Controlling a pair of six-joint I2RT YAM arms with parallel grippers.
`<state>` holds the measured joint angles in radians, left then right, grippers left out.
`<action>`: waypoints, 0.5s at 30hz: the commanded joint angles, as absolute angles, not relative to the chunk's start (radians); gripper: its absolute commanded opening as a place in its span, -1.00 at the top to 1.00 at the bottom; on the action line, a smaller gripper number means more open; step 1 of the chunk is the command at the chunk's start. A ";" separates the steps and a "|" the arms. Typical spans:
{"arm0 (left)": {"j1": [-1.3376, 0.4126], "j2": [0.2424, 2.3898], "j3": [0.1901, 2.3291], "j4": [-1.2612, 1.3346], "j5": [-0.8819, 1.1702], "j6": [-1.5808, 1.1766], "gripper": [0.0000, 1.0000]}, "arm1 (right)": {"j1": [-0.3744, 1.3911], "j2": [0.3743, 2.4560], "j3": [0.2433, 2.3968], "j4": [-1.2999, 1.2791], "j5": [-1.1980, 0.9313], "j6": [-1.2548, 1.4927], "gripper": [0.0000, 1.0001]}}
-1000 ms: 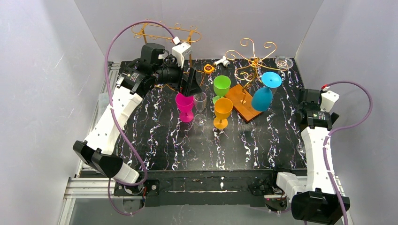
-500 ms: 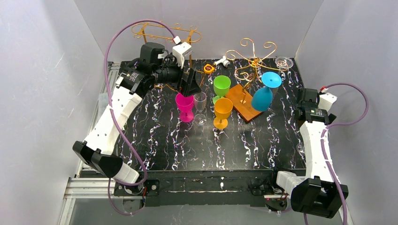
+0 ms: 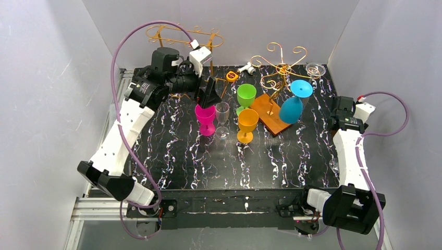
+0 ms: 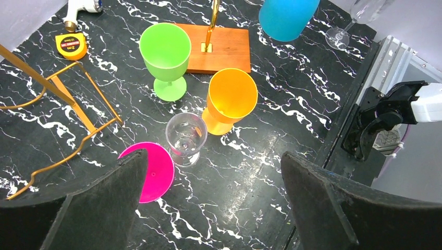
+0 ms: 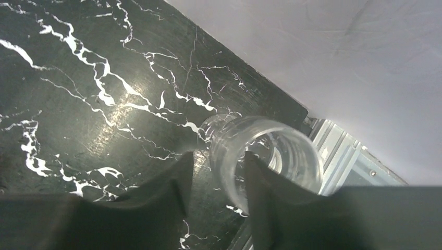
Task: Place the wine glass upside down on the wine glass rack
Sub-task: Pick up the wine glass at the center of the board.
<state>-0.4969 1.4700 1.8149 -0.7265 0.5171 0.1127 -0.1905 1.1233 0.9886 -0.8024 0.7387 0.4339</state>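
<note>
The right hand [image 5: 219, 155] straddles the clear wine glass's [image 5: 284, 151] wall, right of the wooden-based gold wire rack [image 3: 276, 78], probably for lifting; whether it has clamped is unclear. The left hand [image 4: 213, 161] gapes wide, left of the rack.

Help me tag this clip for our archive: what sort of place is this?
Most likely a robotics lab test cell, not a kitchen or bar: a left arm and right arm bolted at an aluminium frame, blank grey panels walling in the marbled table, and a tape measure lying on it.
</note>
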 commanded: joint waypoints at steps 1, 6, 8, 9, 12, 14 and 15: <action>-0.500 1.406 1.804 -0.712 0.536 0.140 -0.99 | -0.201 1.144 0.947 -0.782 0.680 0.463 0.24; -0.500 1.387 1.799 -0.712 0.534 0.158 -0.99 | -0.202 1.132 0.948 -0.787 0.651 0.454 0.97; -0.500 1.374 1.792 -0.712 0.535 0.161 -0.99 | -0.203 1.123 0.958 -0.799 0.647 0.457 0.97; -0.500 1.369 1.788 -0.712 0.536 0.161 -0.99 | -0.201 1.118 0.959 -0.805 0.645 0.457 0.97; -0.500 1.361 1.784 -0.726 0.552 0.152 -0.99 | -0.201 1.098 0.968 -0.823 0.586 0.476 0.97; -0.500 1.359 1.793 -0.746 0.557 0.134 -0.99 | -0.195 1.071 0.990 -0.843 0.532 0.485 0.97; -0.499 1.357 1.797 -0.756 0.560 0.130 -0.99 | -0.184 1.054 1.002 -0.852 0.508 0.487 0.97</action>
